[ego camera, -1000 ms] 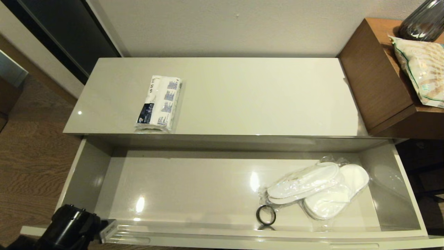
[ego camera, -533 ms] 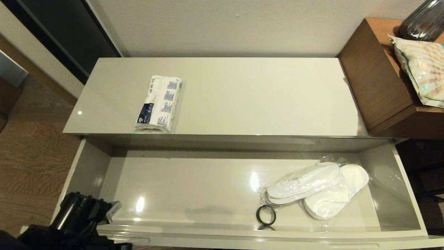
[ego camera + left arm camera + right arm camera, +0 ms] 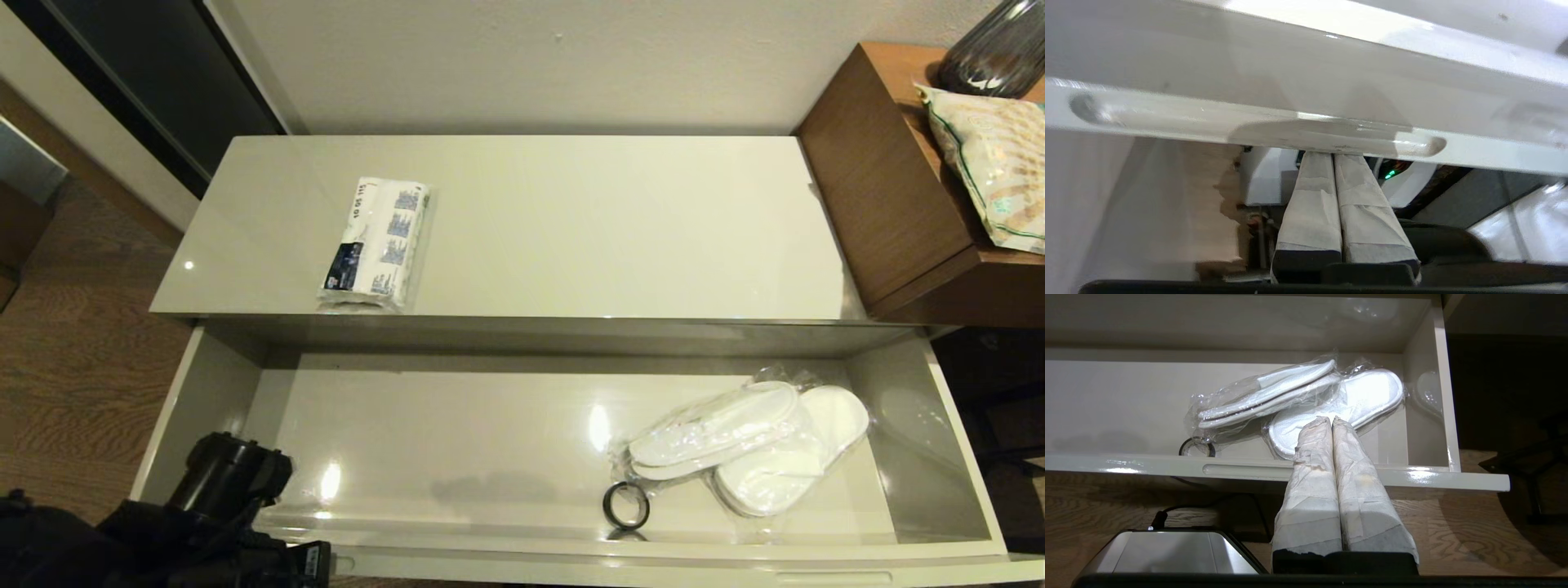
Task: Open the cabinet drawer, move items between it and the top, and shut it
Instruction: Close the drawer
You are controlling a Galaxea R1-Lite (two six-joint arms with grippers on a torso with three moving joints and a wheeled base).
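Head view: crinkly-bagged flat slippers (image 3: 747, 445), glossy drawer (image 3: 204, 384).

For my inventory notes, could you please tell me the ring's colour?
The small ring in the drawer is black; head view shows it best.

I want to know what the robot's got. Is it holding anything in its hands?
No. Both are shut on nothing: the left gripper points down just in front of the drawer's front; the right gripper hangs before the drawer.
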